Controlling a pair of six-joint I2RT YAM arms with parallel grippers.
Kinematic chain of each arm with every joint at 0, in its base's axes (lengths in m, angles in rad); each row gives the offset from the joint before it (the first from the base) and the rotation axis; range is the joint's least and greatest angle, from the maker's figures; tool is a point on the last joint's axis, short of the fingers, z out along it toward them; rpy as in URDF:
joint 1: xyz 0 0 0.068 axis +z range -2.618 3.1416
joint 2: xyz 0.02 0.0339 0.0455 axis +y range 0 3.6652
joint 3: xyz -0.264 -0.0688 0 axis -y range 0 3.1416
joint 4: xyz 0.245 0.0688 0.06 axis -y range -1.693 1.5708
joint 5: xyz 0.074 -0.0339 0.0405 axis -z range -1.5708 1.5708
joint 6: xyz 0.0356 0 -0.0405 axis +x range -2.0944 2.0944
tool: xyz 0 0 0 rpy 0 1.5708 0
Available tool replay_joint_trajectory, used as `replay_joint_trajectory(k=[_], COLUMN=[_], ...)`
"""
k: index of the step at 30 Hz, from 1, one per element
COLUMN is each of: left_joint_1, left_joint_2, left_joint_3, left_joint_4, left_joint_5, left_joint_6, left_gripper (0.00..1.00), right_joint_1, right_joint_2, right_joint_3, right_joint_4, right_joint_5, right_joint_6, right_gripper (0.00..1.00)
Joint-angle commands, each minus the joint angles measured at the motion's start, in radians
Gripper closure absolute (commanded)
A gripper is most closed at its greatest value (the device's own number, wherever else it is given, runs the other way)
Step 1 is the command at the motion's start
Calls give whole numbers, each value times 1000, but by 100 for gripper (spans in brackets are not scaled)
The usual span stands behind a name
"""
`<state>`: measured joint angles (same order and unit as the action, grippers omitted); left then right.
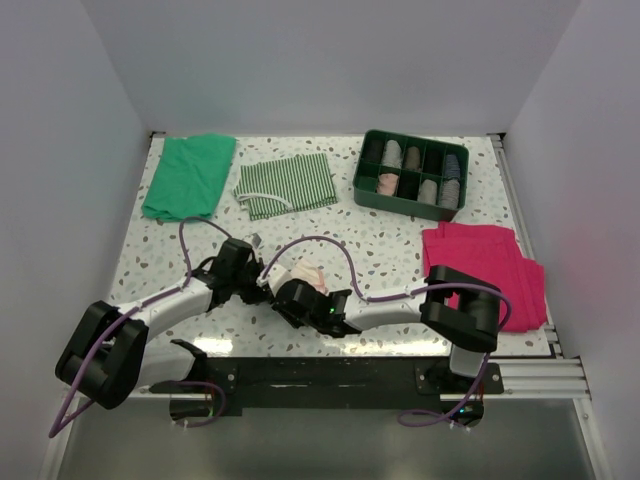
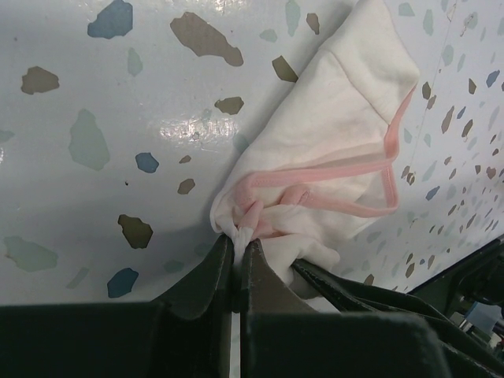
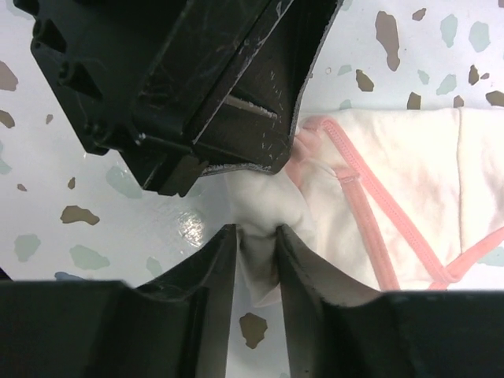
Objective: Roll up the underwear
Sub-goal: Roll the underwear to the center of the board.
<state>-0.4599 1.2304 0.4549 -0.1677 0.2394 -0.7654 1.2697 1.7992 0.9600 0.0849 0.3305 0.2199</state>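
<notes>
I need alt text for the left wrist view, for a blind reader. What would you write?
The left gripper pinches a bunched corner of the pale underwear with pink edging, which lies crumpled on a speckled table.

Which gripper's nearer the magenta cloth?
Right. The right gripper sits left of the magenta cloth, opening around the underwear; the left gripper pinches it farther left.

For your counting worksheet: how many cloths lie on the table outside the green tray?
4: green cloth back left; striped cloth beside it; magenta cloth right; underwear front centre. More may be hidden.
</notes>
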Motion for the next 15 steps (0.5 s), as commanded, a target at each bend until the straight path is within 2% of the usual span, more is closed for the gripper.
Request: replay_joint_trajectory(k=[1,5,9,15], left_joint_1=[12,12,12,12], left_joint_2=[7,7,8,4], left_joint_3=[30,27,24,13], left_joint_4=[11,16,11,16], left_joint_5=[-3,4,6,12], left_joint_6=[31,37,49,48], left_gripper=[100,100,100,100], right_joint_1=[0,-1,-1,-1], right_joint_2=[3,-84,-136,-95], right_joint_3=[-31,-6,34,52], right_joint_4=[-168,-180,-200,-188], right_joint_5=[10,33,47,18], right_joint_6=[24,24,10,-8], right_gripper=[63,56,53,52])
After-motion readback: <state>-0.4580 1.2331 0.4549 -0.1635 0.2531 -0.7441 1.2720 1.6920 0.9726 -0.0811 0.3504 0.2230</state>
